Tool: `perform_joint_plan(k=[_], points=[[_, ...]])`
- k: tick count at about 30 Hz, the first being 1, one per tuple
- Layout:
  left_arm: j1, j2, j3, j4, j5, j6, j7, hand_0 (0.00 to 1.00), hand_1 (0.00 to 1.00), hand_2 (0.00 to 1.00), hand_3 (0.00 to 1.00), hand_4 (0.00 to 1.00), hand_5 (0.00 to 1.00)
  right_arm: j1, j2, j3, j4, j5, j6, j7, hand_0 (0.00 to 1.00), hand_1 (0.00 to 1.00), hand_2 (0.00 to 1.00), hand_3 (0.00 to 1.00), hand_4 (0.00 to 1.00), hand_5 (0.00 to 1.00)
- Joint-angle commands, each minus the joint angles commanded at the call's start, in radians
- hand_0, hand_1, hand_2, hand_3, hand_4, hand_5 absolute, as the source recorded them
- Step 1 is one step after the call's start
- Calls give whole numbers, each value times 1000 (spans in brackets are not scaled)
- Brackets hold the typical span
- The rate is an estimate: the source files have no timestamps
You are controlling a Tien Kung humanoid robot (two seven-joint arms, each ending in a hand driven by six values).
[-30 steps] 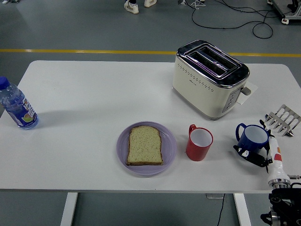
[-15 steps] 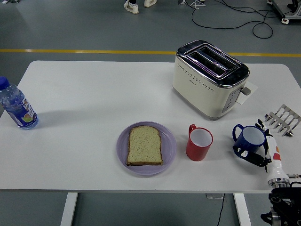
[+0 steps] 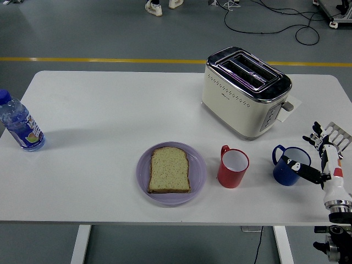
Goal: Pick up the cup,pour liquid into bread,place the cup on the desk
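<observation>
Head view: one right hand point(image 3: 319, 157) seen, fingers spread, nothing gripped.
Blue cup point(image 3: 290, 165): set upright on the table point(image 3: 99, 110), touching the hand's thumb.
Bread point(image 3: 170, 170): laid on a plate point(image 3: 144, 181), well left of the hand.

You are looking at a lab or test hall, not a home kitchen. Behind the white table point(image 3: 110, 104) the grey floor point(image 3: 82, 27) carries a yellow line point(image 3: 99, 59); beyond that line, black cables point(image 3: 275, 16) lie loose. The toaster point(image 3: 245, 91) on the table is only a prop.
</observation>
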Motion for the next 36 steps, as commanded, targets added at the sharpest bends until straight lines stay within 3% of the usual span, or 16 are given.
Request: perform_joint_plan(k=[6,7,11,12,13,15,23,24,25,29,32,36], points=[[0,0,2,0,0,0,0,646,613,589,527,297,758,-4,-2,100,148,29,-8,-8,890,792,957,998,966,2],[0,0,3,0,-1,0,0,647,613,588,527,297,758,-1,-1,125,172,54,4,-21,813,732,854,885,796,77],[1,0,6,0,-2,0,0,647,613,588,527,297,758,5,2,190,225,154,40,-66,813,732,854,885,796,77],[2,0,6,0,-2,0,0,647,613,588,527,297,758,5,3,211,235,192,70,-83,813,732,854,885,796,77],[3,1,9,1,-3,0,0,647,614,589,528,298,759,8,4,235,246,238,104,-95,713,643,671,614,644,136],[4,1,11,1,-2,0,0,647,614,589,528,298,759,9,8,274,252,322,163,-136,713,643,671,614,644,136],[9,0,21,3,-7,0,0,647,614,589,528,298,758,-1,30,454,180,660,467,-436,707,650,666,611,610,153],[10,-1,21,3,-7,0,0,647,614,589,528,298,758,-2,31,462,174,695,483,-465,707,650,666,611,610,153],[10,-1,23,3,-7,0,0,648,614,590,527,298,758,-3,35,476,160,741,503,-507,700,639,657,609,545,191],[13,-3,32,4,-11,0,1,648,614,590,527,298,758,-5,53,522,113,910,542,-610,700,639,657,609,545,191],[14,-2,32,3,-7,-1,1,646,614,590,527,296,758,-14,64,530,105,1020,518,-609,685,633,656,608,555,197],[13,-2,30,3,-6,-1,1,646,614,590,527,296,758,-24,79,535,102,1035,524,-606,685,633,656,608,555,197]])
